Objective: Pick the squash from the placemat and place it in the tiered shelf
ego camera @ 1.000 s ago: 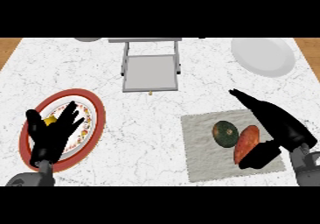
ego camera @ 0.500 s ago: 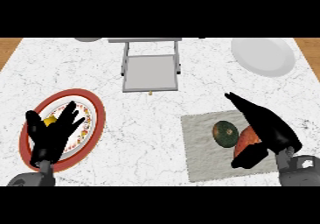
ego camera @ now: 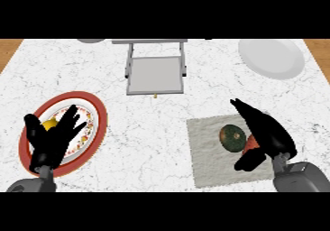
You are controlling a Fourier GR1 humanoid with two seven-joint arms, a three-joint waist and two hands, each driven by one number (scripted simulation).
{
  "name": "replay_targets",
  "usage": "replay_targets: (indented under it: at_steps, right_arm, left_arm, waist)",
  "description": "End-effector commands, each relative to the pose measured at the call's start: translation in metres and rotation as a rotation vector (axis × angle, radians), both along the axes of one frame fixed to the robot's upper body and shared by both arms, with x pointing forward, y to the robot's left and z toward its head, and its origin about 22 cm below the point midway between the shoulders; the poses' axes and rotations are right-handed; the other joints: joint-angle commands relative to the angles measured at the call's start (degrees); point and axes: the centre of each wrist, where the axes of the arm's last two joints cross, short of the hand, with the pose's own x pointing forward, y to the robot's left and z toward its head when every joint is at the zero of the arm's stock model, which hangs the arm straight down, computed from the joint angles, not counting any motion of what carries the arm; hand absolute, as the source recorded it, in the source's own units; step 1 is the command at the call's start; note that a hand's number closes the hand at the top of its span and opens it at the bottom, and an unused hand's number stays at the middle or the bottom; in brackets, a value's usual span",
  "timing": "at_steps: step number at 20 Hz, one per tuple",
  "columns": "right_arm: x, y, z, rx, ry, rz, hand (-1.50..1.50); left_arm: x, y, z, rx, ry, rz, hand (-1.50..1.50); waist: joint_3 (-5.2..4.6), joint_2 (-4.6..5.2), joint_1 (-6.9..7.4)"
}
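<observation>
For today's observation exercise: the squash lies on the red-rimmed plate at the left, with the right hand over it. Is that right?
Not quite. The head view shows the squash lying on the grey placemat at the right, not on the red-rimmed plate. The right hand is not over it either, but to the right of it, fingers extended.

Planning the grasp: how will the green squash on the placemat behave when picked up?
The squash looks round and smooth, so it may roll on the flat placemat if nudged. It looks rigid, unlikely to deform. The right hand hovers beside it.
</observation>
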Motion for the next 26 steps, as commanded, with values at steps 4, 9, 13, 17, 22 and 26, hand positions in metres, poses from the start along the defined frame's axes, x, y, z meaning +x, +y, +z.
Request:
replay_targets:
  at_steps: [4, 9, 13, 17, 22, 26]
  right_arm:
    - [0.025, 0.01, -0.017, -0.011, -0.043, 0.003, -1.5]
    - [0.028, -0.01, -0.042, 0.038, -0.063, -0.005, -1.5]
    - [0.025, 0.007, -0.036, 0.045, -0.082, 0.014, -1.5]
    - [0.041, 0.012, -0.045, 0.0, -0.006, 0.123, 1.5]
    - [0.028, 0.018, -0.067, -0.01, 0.034, 0.271, 1.5]
    - [0.012, 0.017, -0.068, 0.046, -0.002, 0.274, 1.5]
  left_arm:
    - [-0.015, -0.014, -0.009, -0.016, 0.046, -0.032, 0.0]
    - [-0.012, 0.01, -0.018, -0.006, 0.052, -0.001, 0.0]
    - [0.007, 0.007, -0.02, 0.007, 0.051, 0.004, 0.0]
    - [0.009, -0.002, -0.002, -0.004, 0.051, -0.007, 0.0]
    - [0.009, -0.012, -0.009, -0.007, 0.048, 0.006, 0.0]
    - [0.001, 0.016, -0.022, -0.01, 0.061, 0.006, 0.0]
  waist:
    - [-0.33, 0.29, 0.25]
    - [-0.34, 0.35, 0.07]
    - [-0.36, 0.33, -0.21]
    - [-0.35, 0.35, 0.02]
    - [-0.34, 0.33, -0.02]
    - [-0.36, 0.31, -0.27]
